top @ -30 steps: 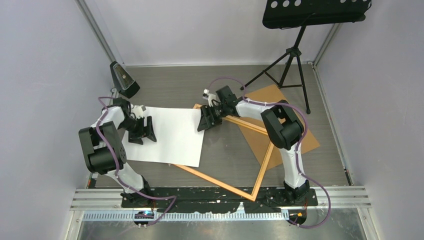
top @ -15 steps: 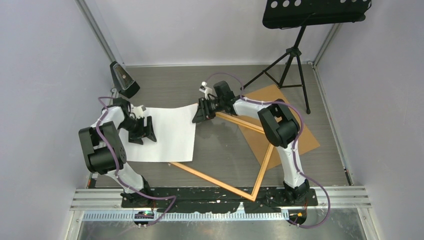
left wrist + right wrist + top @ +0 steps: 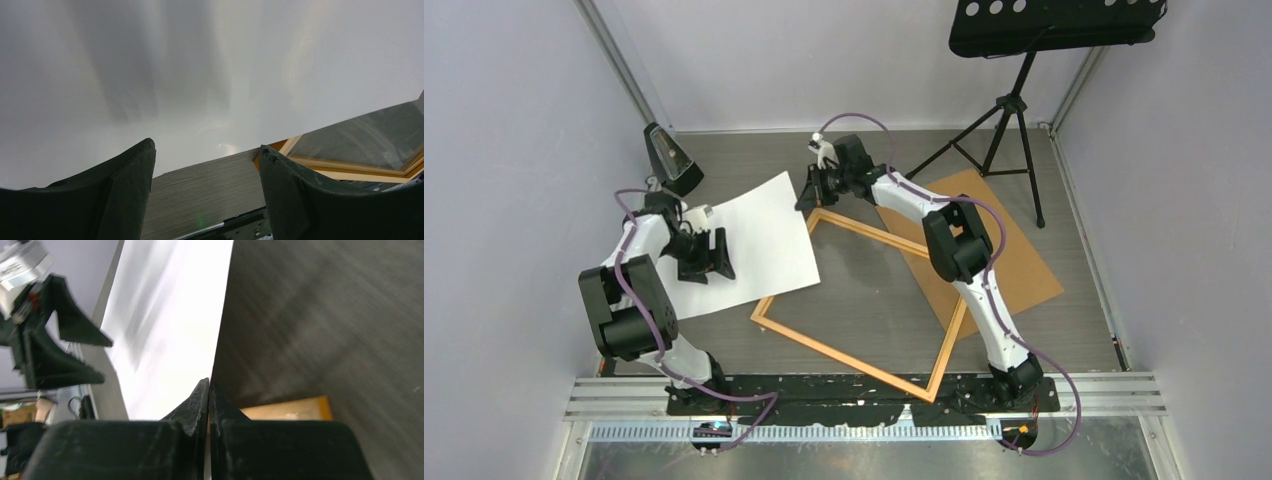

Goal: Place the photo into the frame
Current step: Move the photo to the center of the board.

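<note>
Right gripper (image 3: 812, 192) clenches corner of white-backed rectangular paper photo (image 3: 754, 240); left gripper (image 3: 708, 265) spread. Risk: shallow pinch slips before thin orange wooden frame (image 3: 844, 356).

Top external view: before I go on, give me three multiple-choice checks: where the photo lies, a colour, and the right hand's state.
1. Where does the photo lie?
A) mostly left of the frame
B) wholly inside the frame
C) right of the frame

2. What colour is the photo's upward face?
A) brown
B) white
C) orange

3. The right hand is:
A) open above the frame
B) shut on nothing
C) shut on the photo's edge

Answers:
1 A: the sheet sits to the left and only overlaps the frame's left rail.
2 B: its plain white side faces up.
3 C: the right wrist view shows the fingers closed with the sheet's edge between them.
</note>
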`<state>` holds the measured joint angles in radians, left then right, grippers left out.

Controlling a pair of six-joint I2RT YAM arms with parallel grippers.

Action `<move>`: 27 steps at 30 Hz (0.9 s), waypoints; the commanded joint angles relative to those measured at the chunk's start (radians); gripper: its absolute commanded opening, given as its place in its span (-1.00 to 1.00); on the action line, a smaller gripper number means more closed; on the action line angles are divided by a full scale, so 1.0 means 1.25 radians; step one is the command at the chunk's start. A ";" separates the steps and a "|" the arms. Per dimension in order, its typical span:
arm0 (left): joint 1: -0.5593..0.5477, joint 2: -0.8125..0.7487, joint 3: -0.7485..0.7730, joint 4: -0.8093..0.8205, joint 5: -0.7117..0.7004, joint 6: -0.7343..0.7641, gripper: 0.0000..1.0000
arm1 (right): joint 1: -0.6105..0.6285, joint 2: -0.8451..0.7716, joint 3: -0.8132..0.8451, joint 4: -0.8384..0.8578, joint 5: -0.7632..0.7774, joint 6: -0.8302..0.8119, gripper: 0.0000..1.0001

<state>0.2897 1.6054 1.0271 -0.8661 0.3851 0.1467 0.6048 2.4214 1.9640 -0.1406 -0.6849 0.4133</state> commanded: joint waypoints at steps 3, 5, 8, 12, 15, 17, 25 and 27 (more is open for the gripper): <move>-0.001 -0.082 0.041 -0.017 0.021 0.033 0.51 | -0.024 0.079 0.222 -0.105 0.095 -0.067 -0.89; -0.002 -0.090 0.041 -0.017 0.042 0.040 0.51 | -0.030 0.092 0.257 -0.113 0.113 -0.082 -0.89; -0.011 -0.087 0.043 -0.012 0.072 0.053 0.51 | -0.035 0.103 0.292 -0.115 0.139 -0.096 -0.88; -0.048 -0.071 0.054 -0.012 0.100 0.059 0.51 | -0.044 0.116 0.343 -0.118 0.171 -0.130 -0.70; -0.081 -0.059 0.058 -0.004 0.119 0.057 0.51 | -0.053 0.129 0.389 -0.118 0.187 -0.150 -0.60; -0.103 -0.048 0.065 -0.004 0.126 0.053 0.51 | -0.060 0.135 0.407 -0.118 0.196 -0.158 -0.54; -0.196 -0.011 0.072 -0.001 0.115 0.029 0.52 | -0.105 0.133 0.407 -0.157 0.185 -0.160 0.37; -0.222 0.004 0.073 0.002 0.107 0.026 0.52 | -0.114 0.087 0.364 -0.170 0.168 -0.171 0.42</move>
<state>0.0605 1.5875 1.0813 -0.8730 0.5087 0.1890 0.4866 2.6007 2.4470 -0.3279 -0.4511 0.2279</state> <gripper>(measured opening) 0.757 0.688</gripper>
